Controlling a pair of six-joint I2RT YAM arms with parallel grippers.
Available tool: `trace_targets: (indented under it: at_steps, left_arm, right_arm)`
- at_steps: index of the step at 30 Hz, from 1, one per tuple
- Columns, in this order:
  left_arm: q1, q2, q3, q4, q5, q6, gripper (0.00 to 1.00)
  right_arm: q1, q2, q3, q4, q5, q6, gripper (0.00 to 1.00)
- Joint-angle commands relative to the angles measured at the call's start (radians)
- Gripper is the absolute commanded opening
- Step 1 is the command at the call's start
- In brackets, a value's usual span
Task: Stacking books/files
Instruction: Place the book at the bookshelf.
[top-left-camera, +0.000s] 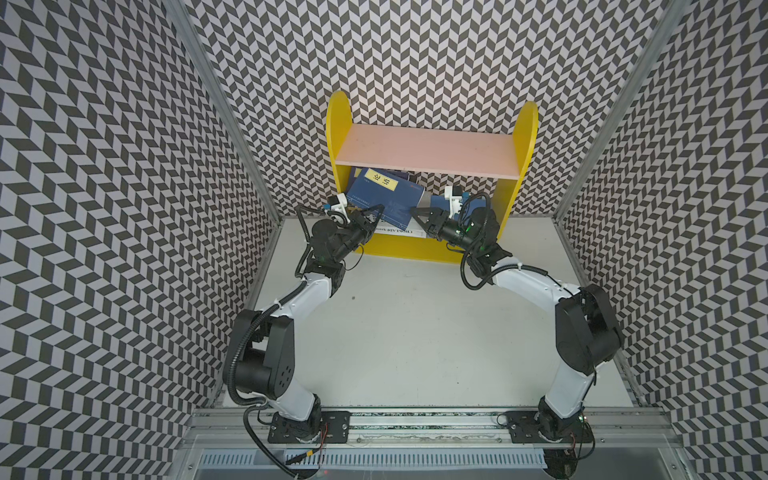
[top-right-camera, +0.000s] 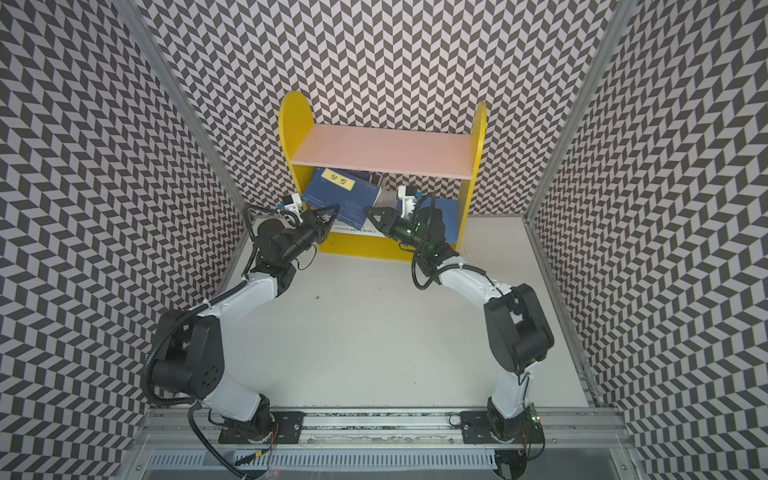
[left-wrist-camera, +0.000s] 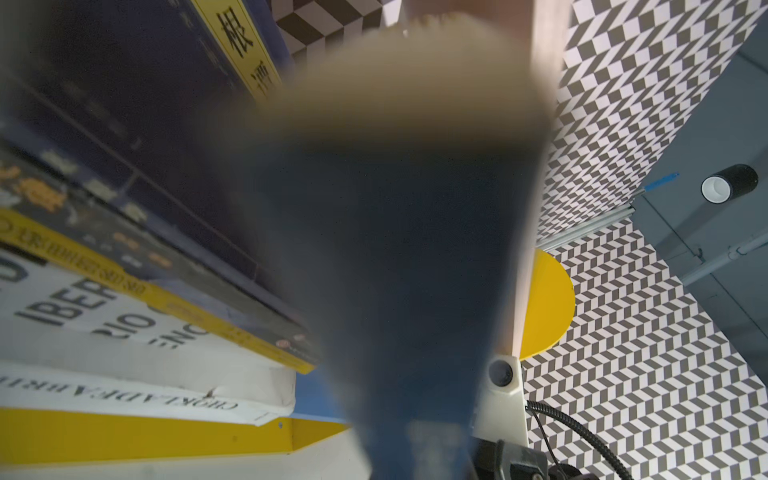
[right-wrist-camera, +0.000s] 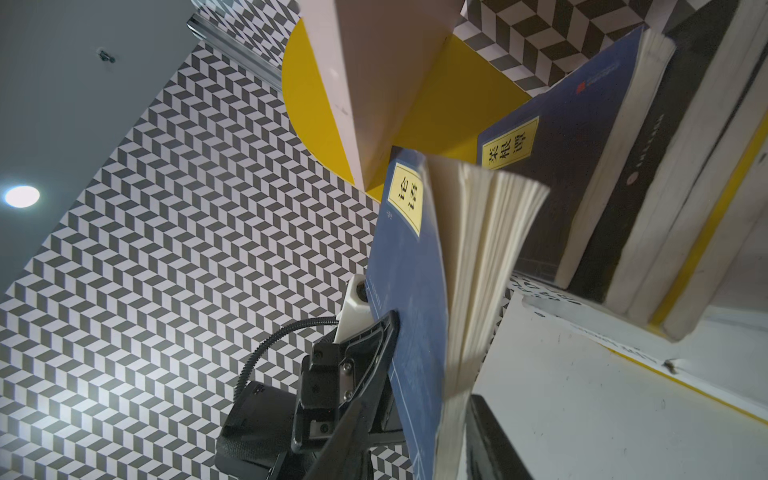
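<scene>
A navy book with a yellow label (top-left-camera: 386, 195) (top-right-camera: 341, 194) (right-wrist-camera: 409, 270) stands tilted in the lower bay of the yellow shelf (top-left-camera: 415, 249), its pages fanning apart. My left gripper (top-left-camera: 379, 208) (top-right-camera: 335, 206) is shut on its lower left corner; up close in the left wrist view the book (left-wrist-camera: 395, 249) is a dark blur. My right gripper (top-left-camera: 415, 212) (top-right-camera: 369, 212) (right-wrist-camera: 415, 419) straddles the opposite corner with fingers apart, open. Behind it lean another navy book (right-wrist-camera: 552, 174) and a black one (right-wrist-camera: 648, 174). White books (left-wrist-camera: 124, 365) (top-left-camera: 395, 230) lie flat beneath, with a yellow-edged one (left-wrist-camera: 158, 295).
The pink upper board (top-left-camera: 428, 151) hangs close above the held book. Yellow side panels (top-left-camera: 338, 124) (top-left-camera: 523, 133) bound the bay. Patterned walls (top-left-camera: 124, 208) enclose the grey table (top-left-camera: 407, 332) on three sides.
</scene>
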Motion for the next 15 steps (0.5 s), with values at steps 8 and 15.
trace_targets:
  at_steps: [8, 15]
  left_arm:
    - [0.022, 0.184, 0.236, -0.007, -0.026, -0.073, 0.00]
    - [0.020, 0.203, 0.284, -0.019, -0.055, -0.076, 0.00]
  right_arm:
    - [-0.044, 0.085, 0.099, 0.037, -0.043, -0.005, 0.40]
    - [-0.050, 0.065, 0.106, -0.034, 0.015, -0.127, 0.41]
